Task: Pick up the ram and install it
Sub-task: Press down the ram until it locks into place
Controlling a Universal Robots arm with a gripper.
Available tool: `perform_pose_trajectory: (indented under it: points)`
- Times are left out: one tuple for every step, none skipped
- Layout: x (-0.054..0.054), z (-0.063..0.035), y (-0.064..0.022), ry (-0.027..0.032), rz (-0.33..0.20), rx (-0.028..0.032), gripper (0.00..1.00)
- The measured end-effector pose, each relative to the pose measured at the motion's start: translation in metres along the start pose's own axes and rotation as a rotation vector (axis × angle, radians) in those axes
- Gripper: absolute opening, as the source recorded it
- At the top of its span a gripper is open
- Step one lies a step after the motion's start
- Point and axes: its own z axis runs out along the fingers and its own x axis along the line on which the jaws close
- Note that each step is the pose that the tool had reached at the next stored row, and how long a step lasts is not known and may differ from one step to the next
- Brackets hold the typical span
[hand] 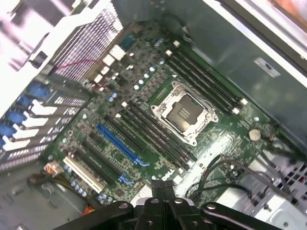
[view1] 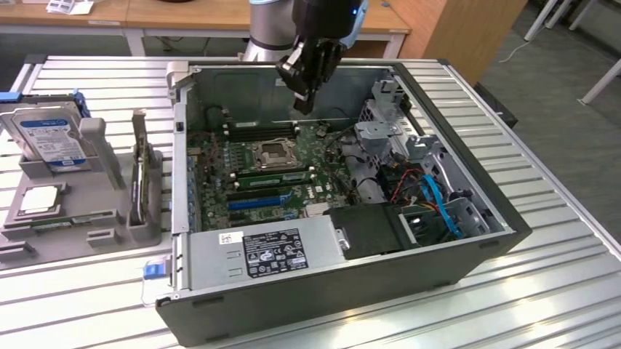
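My gripper (view1: 304, 109) hangs over the open computer case (view1: 339, 291), fingers pressed flat together, shut, with nothing between them. In the wrist view the two fingertips (hand: 163, 189) meet in one dark bar and touch nothing. Straight below me lies the motherboard (hand: 144, 96), well apart from my tips. The ram (view1: 276, 175), one thin green stick, sits in a slot beside the processor socket (view1: 273, 152), down from my fingers and a little toward the power supply (view1: 267, 251). Whether it's clicked fully home I can't tell. From the wrist view I can't pick the stick out among the dark slots. One square socket (hand: 183, 112) lies beneath me, open and bare, with four long memory slots (hand: 206, 79) on its far side. The set on my near side is too crowded for a sure count. One long blue expansion slot (hand: 117, 140) runs past those, and one round coin battery (hand: 254, 134) sits off by the case wall. My own arm cuts off the case's back wall in the exterior view. The blue and red cables (view1: 437, 203) tangle too tightly to count. Outside the case, well away from my fingers, one blue-labelled hard drive (view1: 51, 138) leans in a grey holder (view1: 97, 211). The thin part standing upright in that holder is hard to make out.
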Motion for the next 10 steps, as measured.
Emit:
perform_pose_trajectory:
  points:
    - [0.0, 0.0001, 0.0, -0.0002, 0.018, -0.0011, 0.11]
    - [0.0, 0.0002, 0.0, -0.0004, 0.036, -0.0022, 0.11]
    - [0.0, 0.0003, 0.0, -0.0007, 0.054, -0.0033, 0.11]
    - [0.0, 0.0004, 0.0, -0.0009, 0.072, -0.0044, 0.11]
    - [0.0, 0.0005, 0.0, -0.0011, 0.091, -0.0055, 0.11]
    - [0.0, 0.0006, 0.0, -0.0013, 0.109, -0.0066, 0.11]
    - [0.0, 0.0007, 0.0, -0.0016, 0.127, -0.0077, 0.11]
    - [-0.0001, 0.0008, 0.0, -0.0018, 0.145, -0.0089, 0.11]
    - [-0.0001, 0.0009, 0.0, -0.0021, 0.163, -0.0099, 0.11]
    - [-0.0001, 0.0009, 0.0, -0.0023, 0.181, -0.011, 0.11]
